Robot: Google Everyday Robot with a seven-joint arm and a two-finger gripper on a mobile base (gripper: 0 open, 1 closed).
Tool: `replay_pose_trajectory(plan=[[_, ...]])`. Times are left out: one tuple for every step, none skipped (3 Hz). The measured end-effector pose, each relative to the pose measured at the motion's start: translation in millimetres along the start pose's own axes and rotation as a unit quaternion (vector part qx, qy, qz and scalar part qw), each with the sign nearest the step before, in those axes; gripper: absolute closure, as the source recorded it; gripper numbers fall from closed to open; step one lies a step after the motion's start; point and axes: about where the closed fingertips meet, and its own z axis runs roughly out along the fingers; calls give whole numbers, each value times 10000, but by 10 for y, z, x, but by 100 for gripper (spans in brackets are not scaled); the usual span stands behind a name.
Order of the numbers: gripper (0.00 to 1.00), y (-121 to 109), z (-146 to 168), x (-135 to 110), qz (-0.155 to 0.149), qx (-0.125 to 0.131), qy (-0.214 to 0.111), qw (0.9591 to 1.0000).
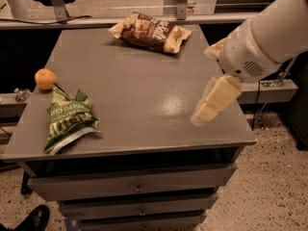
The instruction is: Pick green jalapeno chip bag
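The green jalapeno chip bag (69, 120) lies flat on the grey table top (139, 85) near its front left corner, crinkled, with pale lettering. My gripper (213, 100) hangs over the table's right side, pale cream, pointing down and left, far to the right of the bag. The white arm segment (269, 32) reaches in from the upper right. The gripper holds nothing that I can see.
A brown-and-tan chip bag (150, 32) lies at the back of the table. A small orange fruit (45, 79) sits at the left edge just behind the green bag. Drawers (137, 186) are under the table top. A black shoe (29, 220) is on the floor at lower left.
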Motion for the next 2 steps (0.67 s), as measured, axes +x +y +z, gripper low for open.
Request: replay_pose_trajectory(plan=[[0, 80, 480, -417, 226, -300, -865, 9955], [0, 229, 880, -857, 469, -621, -1675, 9828]])
